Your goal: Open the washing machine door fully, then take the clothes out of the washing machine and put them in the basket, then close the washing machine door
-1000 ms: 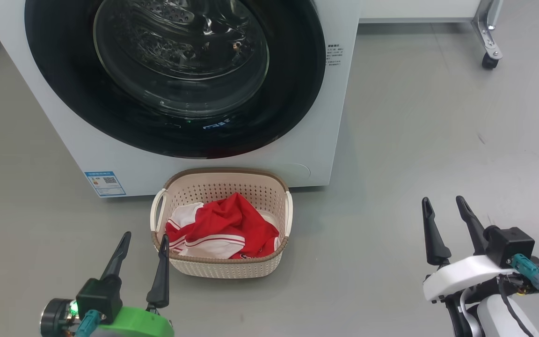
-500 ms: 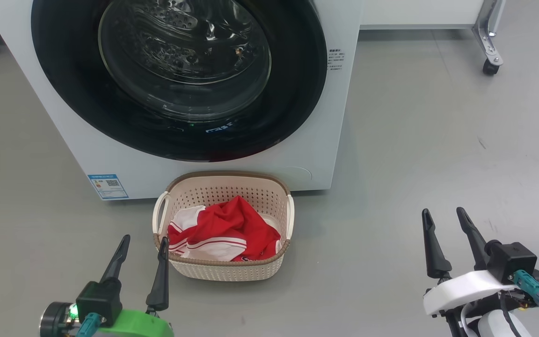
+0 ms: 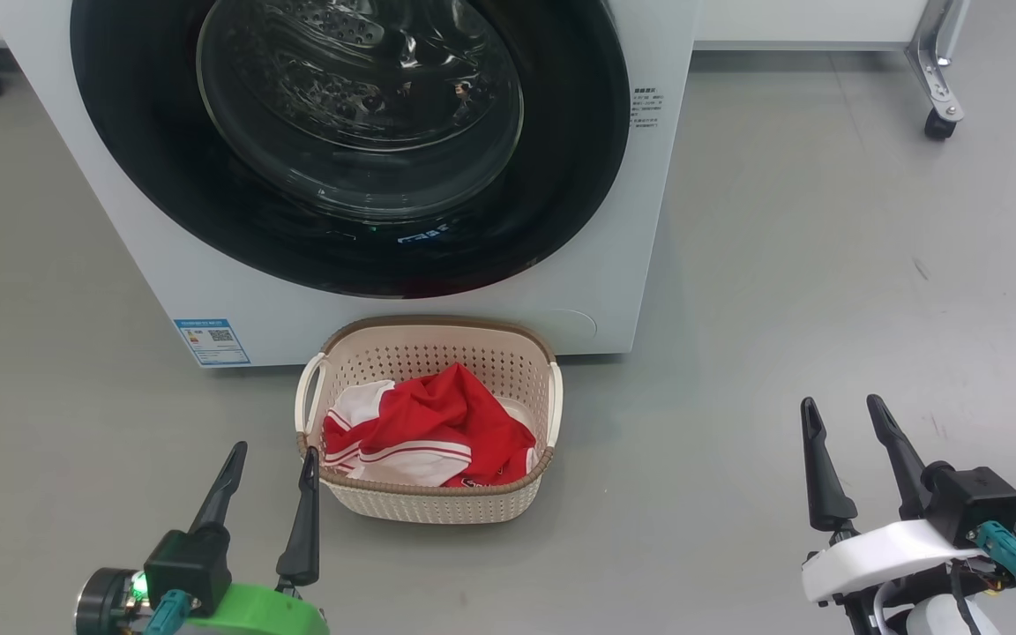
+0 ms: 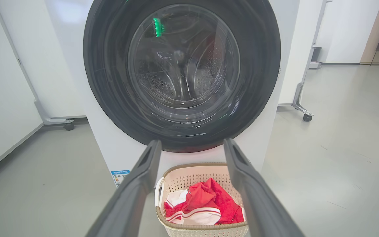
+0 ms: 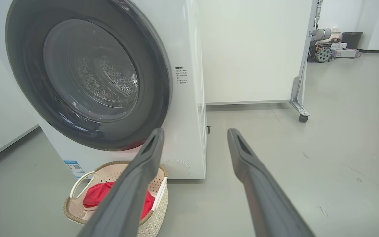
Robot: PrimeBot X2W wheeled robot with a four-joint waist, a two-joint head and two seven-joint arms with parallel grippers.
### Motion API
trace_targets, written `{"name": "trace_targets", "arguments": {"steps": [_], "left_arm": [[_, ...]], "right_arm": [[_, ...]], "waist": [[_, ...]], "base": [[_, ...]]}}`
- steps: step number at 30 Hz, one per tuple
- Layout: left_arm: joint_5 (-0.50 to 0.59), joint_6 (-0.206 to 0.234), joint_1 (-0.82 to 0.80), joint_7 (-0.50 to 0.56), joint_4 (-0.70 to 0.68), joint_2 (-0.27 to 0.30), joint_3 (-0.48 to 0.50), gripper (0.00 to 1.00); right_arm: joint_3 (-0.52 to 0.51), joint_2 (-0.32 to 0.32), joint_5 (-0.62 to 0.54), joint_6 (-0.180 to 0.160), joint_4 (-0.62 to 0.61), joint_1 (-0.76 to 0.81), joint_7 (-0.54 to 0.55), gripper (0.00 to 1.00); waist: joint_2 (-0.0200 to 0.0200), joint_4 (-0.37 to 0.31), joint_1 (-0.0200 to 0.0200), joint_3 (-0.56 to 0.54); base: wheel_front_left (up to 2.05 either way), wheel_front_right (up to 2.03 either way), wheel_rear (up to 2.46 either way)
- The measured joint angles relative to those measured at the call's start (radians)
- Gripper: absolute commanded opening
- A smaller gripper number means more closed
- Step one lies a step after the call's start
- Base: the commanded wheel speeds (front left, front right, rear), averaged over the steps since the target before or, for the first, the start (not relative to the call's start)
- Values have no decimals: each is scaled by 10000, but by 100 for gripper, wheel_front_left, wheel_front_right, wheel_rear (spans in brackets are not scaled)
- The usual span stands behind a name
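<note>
Two handles (image 3: 304,401) on the basket (image 3: 433,503) point left and right.

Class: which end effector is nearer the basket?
The left end effector, on the green mount, beside the cream perforated plastic basket; the white-mounted right end effector stands well apart.

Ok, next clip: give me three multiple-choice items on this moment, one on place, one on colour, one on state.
1. Where are the clothes? A in the drum; B in the basket; C on the floor.
2. What colour is the basket's rim? A blue; B black; C brown.
3. The washing machine door is: A shut; B ajar; C wide open.
Answers: B, red and white fabric lies inside the basket; C, a brown woven-look band rings its top; A, the door sits flush against the white front.
</note>
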Motion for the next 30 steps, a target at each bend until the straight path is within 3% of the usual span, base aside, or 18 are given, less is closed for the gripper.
{"name": "trace_targets", "arguments": {"steps": [23,24,30], "left_arm": [[2,88,0,0,-127,0,-48,100],[0,84,4,0,-84,-12,-50,0],[-123,71,228,27,297,-82,-75,0]], "right_arm": [[-8,-117,0,-92,-477,179,96,100],[-2,-105,6,-86,-441,181,113,0],[38,73,130,-75,-58,420,148,0]], "waist": [[0,-41,0,22],[0,-40,0,20],[0,-46,0,18]], "base": [[0,0,0],[0,0,0],[0,0,0]]}}
